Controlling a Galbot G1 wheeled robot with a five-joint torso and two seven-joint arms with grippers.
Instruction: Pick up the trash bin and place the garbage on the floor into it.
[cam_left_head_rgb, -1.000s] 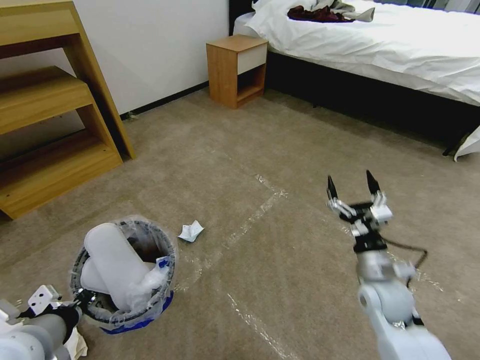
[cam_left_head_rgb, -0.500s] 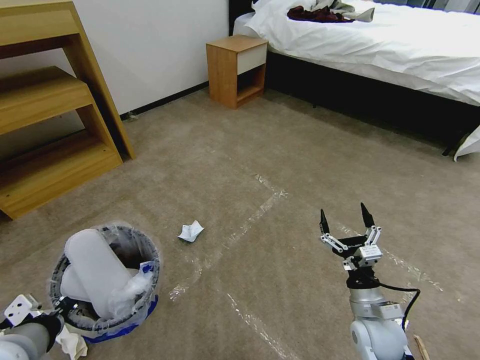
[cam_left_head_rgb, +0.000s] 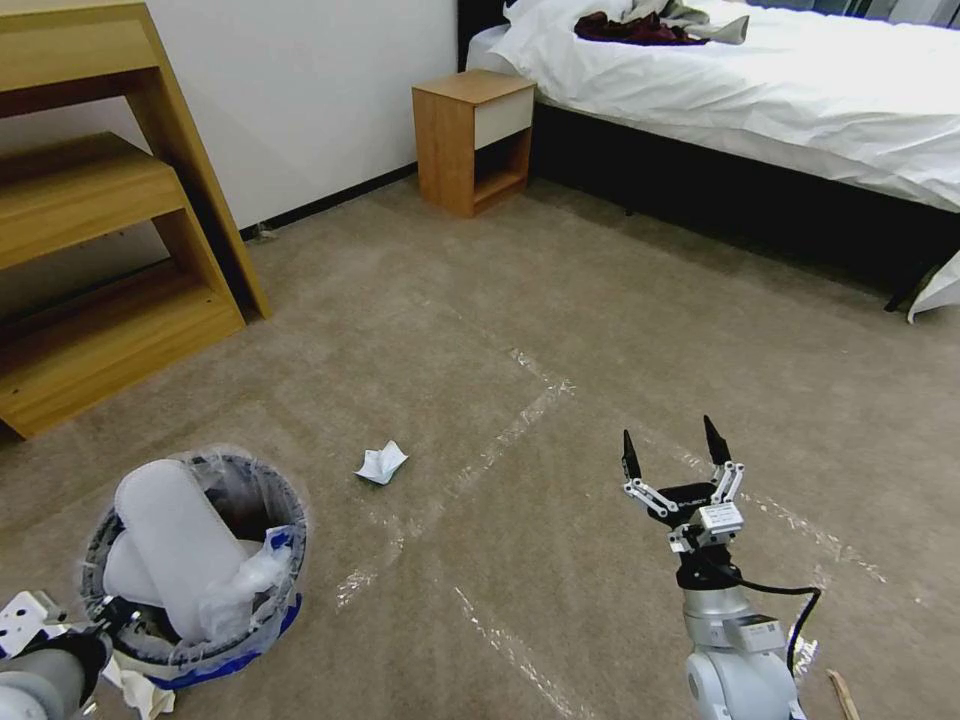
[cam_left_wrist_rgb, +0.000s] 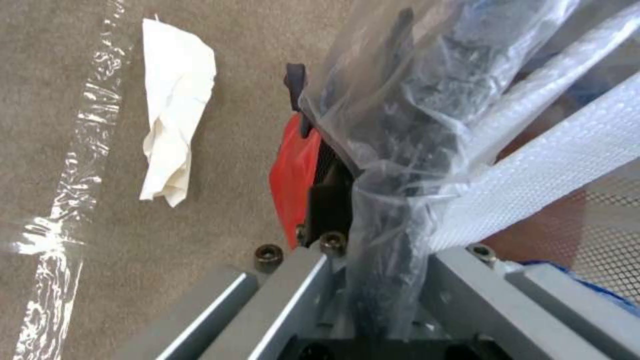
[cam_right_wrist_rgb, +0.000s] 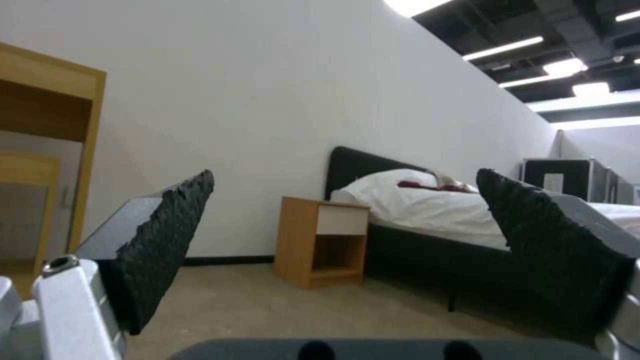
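The trash bin (cam_left_head_rgb: 215, 590), round and lined with a crinkly clear bag, sits low at the near left with two white slippers (cam_left_head_rgb: 170, 545) standing in it. My left gripper (cam_left_head_rgb: 108, 613) is shut on its near rim; the left wrist view shows the mesh bin wall (cam_left_wrist_rgb: 293, 170) and the bag pinched between the fingers. A crumpled white paper (cam_left_head_rgb: 381, 462) lies on the floor (cam_left_head_rgb: 560, 330) right of the bin. Another tissue (cam_left_head_rgb: 140, 688) lies under my left arm, also seen as white paper (cam_left_wrist_rgb: 175, 110). My right gripper (cam_left_head_rgb: 670, 458) hangs open and empty above the carpet. A thin wooden stick (cam_left_head_rgb: 843, 696) lies at the near right.
A wooden shelf unit (cam_left_head_rgb: 90, 230) stands at the left wall. A small nightstand (cam_left_head_rgb: 473, 140) and a bed (cam_left_head_rgb: 760, 90) with white bedding close the far side. Shiny tape lines (cam_left_head_rgb: 520, 415) cross the open carpet in the middle.
My left arm has drawn the bin toward the near left. The right gripper, still open, has dropped lower and come back toward me.
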